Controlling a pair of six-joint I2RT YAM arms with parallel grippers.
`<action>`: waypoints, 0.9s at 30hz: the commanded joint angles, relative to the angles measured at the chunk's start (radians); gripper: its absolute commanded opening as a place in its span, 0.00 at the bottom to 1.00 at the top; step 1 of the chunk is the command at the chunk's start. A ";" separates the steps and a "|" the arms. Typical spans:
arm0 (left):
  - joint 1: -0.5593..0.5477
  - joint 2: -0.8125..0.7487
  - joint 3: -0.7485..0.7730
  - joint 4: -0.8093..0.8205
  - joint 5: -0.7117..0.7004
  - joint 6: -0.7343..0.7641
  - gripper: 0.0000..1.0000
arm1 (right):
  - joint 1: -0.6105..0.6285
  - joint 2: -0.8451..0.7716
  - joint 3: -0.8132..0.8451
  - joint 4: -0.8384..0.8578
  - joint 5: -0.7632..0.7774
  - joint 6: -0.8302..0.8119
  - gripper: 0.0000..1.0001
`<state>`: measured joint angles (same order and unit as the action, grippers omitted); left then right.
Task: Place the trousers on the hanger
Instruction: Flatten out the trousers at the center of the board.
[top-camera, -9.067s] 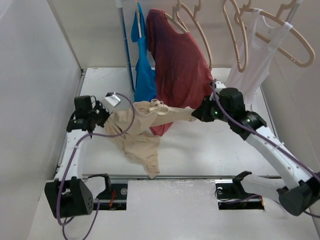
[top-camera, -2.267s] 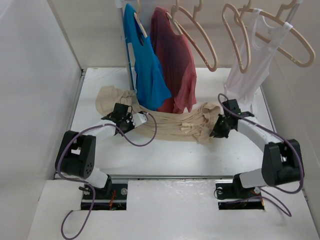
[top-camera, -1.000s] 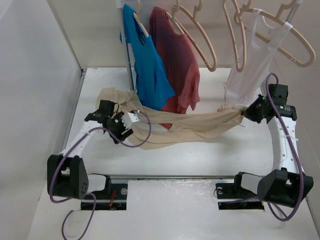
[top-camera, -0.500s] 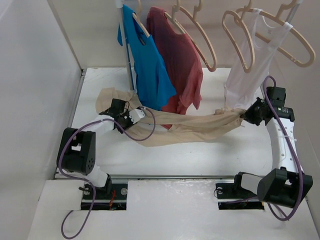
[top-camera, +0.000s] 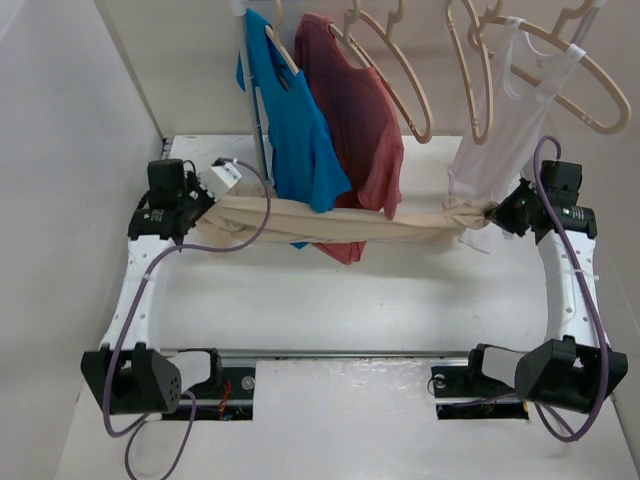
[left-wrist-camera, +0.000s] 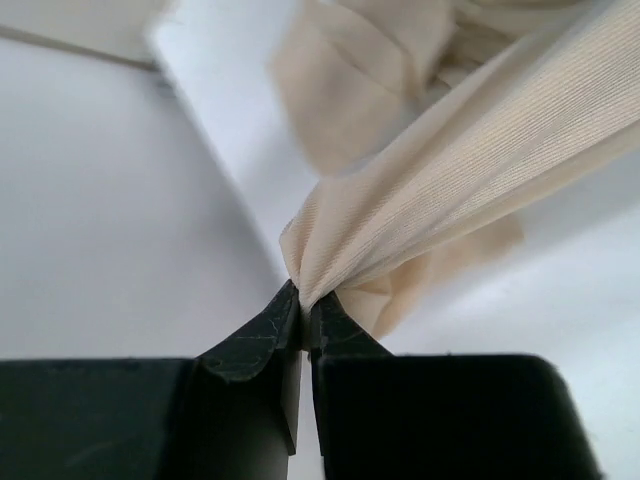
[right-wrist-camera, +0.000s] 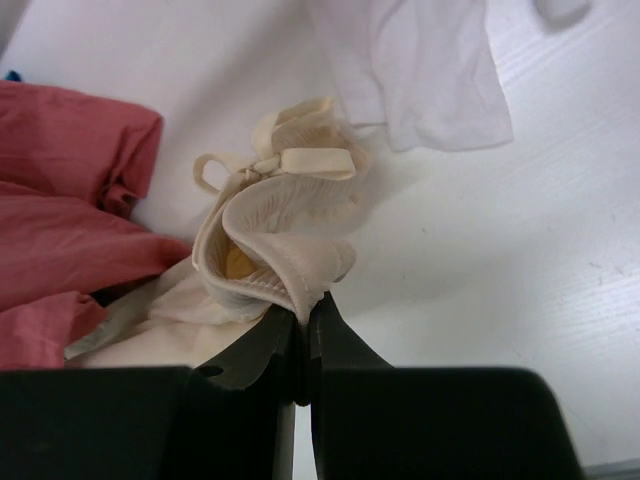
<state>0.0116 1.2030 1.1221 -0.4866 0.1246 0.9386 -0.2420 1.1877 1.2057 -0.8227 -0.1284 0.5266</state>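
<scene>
Top external view: the trousers (top-camera: 340, 222) stretch taut above the table (top-camera: 400, 300) — left gripper (top-camera: 205, 208) pinched closed on one end, right gripper (top-camera: 495, 213) clamped on the drawstring end — crossing the red T-shirt's (top-camera: 350, 110) hem, below an empty hanger (top-camera: 424, 134).

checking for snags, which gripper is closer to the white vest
Right. The right gripper holds the trousers right beside the hem of the vest; the left gripper is far off, left of the blue shirt.
</scene>
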 joint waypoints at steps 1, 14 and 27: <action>0.025 -0.065 0.115 -0.092 -0.100 0.031 0.00 | -0.008 0.016 0.077 0.106 -0.039 -0.028 0.00; -0.099 -0.169 0.076 -0.644 0.242 0.212 0.65 | -0.034 0.006 0.068 0.112 -0.016 -0.039 0.00; 0.063 0.009 -0.373 -0.045 -0.181 0.224 0.77 | -0.046 0.047 0.054 0.164 -0.048 -0.020 0.00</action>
<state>0.0250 1.1782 0.8211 -0.7010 0.0757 1.1030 -0.2821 1.2495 1.2427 -0.7437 -0.1810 0.5018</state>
